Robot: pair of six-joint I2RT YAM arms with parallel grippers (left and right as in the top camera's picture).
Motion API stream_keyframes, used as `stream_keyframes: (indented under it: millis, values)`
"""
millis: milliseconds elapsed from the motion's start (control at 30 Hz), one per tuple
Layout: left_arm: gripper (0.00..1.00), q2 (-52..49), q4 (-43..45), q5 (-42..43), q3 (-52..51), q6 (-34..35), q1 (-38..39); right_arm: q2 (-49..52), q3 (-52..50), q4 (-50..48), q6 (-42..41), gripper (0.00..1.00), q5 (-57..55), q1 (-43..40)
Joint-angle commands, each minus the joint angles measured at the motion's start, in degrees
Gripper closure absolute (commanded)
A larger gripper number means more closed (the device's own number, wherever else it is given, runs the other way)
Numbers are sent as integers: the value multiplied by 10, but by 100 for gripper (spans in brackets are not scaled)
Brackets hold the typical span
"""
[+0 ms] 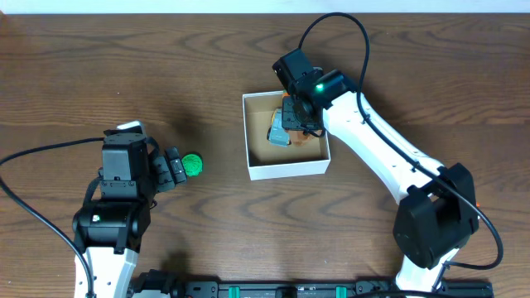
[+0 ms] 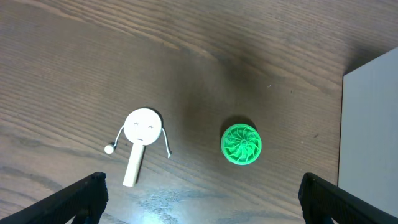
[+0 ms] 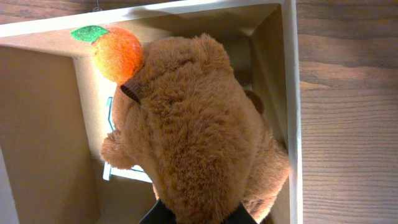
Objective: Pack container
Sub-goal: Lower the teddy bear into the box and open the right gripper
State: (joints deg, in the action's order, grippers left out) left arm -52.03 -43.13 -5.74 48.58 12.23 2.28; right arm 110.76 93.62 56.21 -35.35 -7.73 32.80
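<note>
The container (image 1: 288, 170) stood at table centre, with the right gripper (image 1: 295, 116) inside it clamped on a brown plush bear (image 3: 199, 124), and the left gripper (image 1: 175, 167), jaws wide apart, at left beside a green disc (image 1: 192, 164).

White container (image 1: 286, 171), brown bear (image 3: 199, 137), green wheel (image 2: 241, 144)

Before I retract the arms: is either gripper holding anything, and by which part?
The right gripper appears clamped on the bear at its lower body, inside the box. The left gripper is open and holds nothing.
</note>
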Motion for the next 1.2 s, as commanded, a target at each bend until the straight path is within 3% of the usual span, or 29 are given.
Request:
stream_keyframes:
  millis: [0,233,433,733,933,1067,1167]
  values:
    - [2,-1,-1,2,12,5,-3,43,-7,1,-6,97,-14,-5]
    - [2,-1,-2,2,12,5,-3,53,-7,-102,89,95,138,-5]
    - [2,-1,-10,2,12,5,-3,52,-7,-97,81,95,125,-6]
    - [2,-1,-10,2,12,5,-3,52,-7,9,-39,96,-19,-9]
    - [2,-1,-10,2,12,5,-3,52,-7,49,-69,96,-28,-8]
    - [2,-1,-10,2,12,5,-3,52,-7,103,-140,99,-28,-6]
    - [2,-1,-9,2,12,5,-3,52,-7,86,-131,98,-28,-6]
